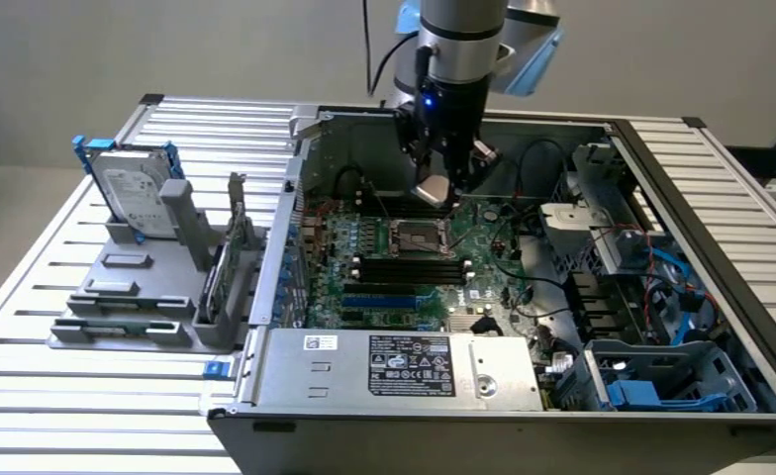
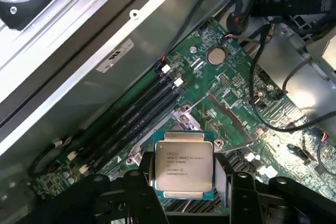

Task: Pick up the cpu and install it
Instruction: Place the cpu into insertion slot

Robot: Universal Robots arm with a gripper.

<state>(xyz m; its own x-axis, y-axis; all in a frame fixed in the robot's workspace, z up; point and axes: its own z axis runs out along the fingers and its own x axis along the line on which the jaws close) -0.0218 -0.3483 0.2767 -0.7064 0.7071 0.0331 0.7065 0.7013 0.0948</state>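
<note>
Clasping cpu (image 2: 184, 165), gripper (image 2: 186, 181) half hides socket (image 2: 182, 119)

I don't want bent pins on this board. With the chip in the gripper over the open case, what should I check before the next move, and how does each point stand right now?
1. Grip on the cpu: ok; the gripper clamps it on two opposite edges.
2. The cpu clear of the motherboard: ok; it hangs above the board, touching nothing.
3. No chip in the socket: ok; it looks bare.
4. Frame of the socket open: cannot tell.
5. The cpu lined up over the socket: cannot tell from these angles.
6. No cables across the socket: ok; they run off to the side of it.
</note>
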